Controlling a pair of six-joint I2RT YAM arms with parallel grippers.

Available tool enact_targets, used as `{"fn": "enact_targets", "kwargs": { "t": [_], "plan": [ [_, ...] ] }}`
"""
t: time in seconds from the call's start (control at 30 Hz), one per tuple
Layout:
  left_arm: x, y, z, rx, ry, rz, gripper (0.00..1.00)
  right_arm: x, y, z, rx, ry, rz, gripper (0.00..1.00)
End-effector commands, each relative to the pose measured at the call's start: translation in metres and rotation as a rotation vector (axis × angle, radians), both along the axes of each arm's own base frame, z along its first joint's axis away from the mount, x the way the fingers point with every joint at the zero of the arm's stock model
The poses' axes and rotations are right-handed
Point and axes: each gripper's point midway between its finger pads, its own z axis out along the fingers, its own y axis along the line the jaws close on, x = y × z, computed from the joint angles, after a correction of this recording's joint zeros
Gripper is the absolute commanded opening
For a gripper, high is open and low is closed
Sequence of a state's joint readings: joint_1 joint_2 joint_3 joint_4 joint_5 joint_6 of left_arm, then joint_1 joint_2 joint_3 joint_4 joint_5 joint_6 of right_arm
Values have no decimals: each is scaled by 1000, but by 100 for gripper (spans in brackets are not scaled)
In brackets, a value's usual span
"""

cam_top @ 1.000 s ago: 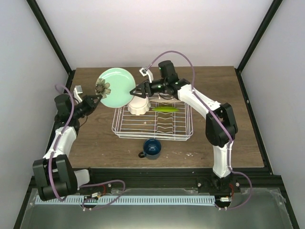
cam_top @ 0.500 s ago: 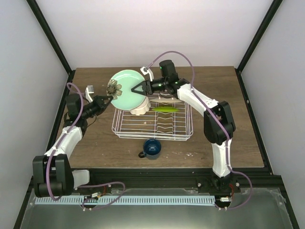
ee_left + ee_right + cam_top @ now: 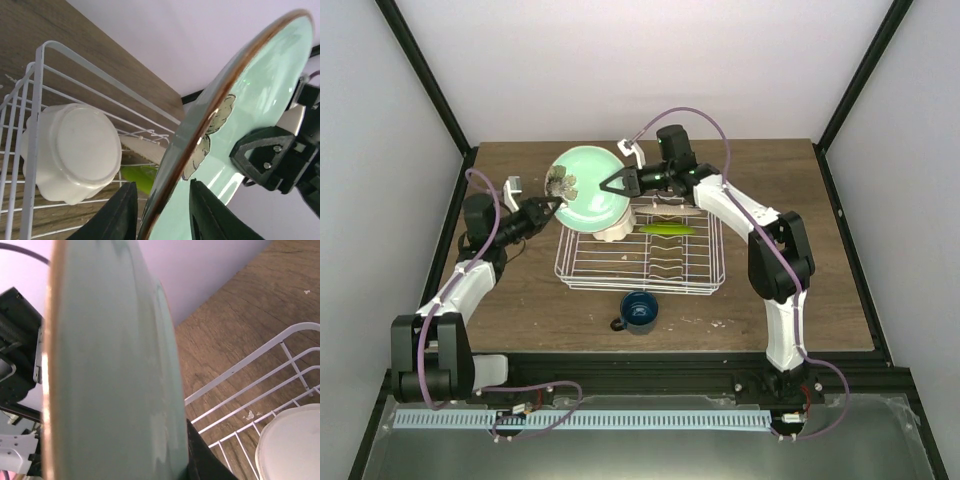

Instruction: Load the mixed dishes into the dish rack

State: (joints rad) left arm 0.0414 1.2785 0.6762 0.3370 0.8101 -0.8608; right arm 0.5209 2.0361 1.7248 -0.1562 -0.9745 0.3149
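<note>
We hold the plate [image 3: 588, 190] by its rim in the clenched right gripper, tilted above the rack's [image 3: 670, 265] far-left corner. The left gripper straddles the opposite rim; it is opening to let go. The plate looks stiff, glazed, slippery and breakable, so rim grips suit it.

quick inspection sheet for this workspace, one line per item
surface: brown wooden table, with the dish rack near its middle.
job's things: mint-green plate held tilted above the rack's far left corner; cream bowl upside down in the rack; lime-green dish and flat cream plate in the rack; blue mug on the table in front of the rack.
clutter: pale specks right of the mug.
grippers: left gripper is opening to let go of the plate's rim; right gripper clamps the opposite rim.
cables: purple cables loop along both arms, clear of the dishes.
surroundings: pale walls, black frame posts.
</note>
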Motion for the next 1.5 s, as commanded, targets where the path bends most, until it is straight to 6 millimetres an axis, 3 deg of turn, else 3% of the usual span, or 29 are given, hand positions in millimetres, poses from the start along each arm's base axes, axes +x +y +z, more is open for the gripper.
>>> {"fn": "enact_targets", "kwargs": {
  "t": [0.0, 0.17, 0.3, 0.43, 0.6, 0.77, 0.93, 1.03, 1.13, 1.33, 1.47],
  "plan": [
    [2, -8, 28, 13, -96, -49, 37, -11, 8, 38, 26, -171, 40, 1],
    [2, -6, 21, 33, -69, -50, 54, -5, -2, 47, -11, -229, 3, 1],
    [4, 4, 24, 53, -68, -27, 67, 7, -21, 56, -47, -277, -68, 1],
    [10, 36, 31, 118, -62, 61, 78, 18, -43, 64, -144, -380, -168, 1],
    [21, 88, 34, 254, -21, 193, 83, 18, -69, 74, -285, -523, -245, 1],
    [37, 119, 38, 268, -11, 273, 84, -12, -89, 87, -389, -673, -211, 1],
    [51, 122, 34, 241, 0, 263, 84, -66, -97, 106, -478, -916, -141, 1],
    [53, 121, 28, 228, 12, 245, 83, -87, -105, 102, -522, -962, -103, 1],
    [54, 121, 21, 234, 22, 241, 83, -101, -116, 83, -622, -954, -60, 1],
    [53, 119, 8, 235, 41, 230, 83, -98, -142, 43, -849, -983, -103, 1],
    [52, 120, 4, 238, 52, 234, 83, -89, -150, 29, -925, -995, -133, 1]
  ]
}}
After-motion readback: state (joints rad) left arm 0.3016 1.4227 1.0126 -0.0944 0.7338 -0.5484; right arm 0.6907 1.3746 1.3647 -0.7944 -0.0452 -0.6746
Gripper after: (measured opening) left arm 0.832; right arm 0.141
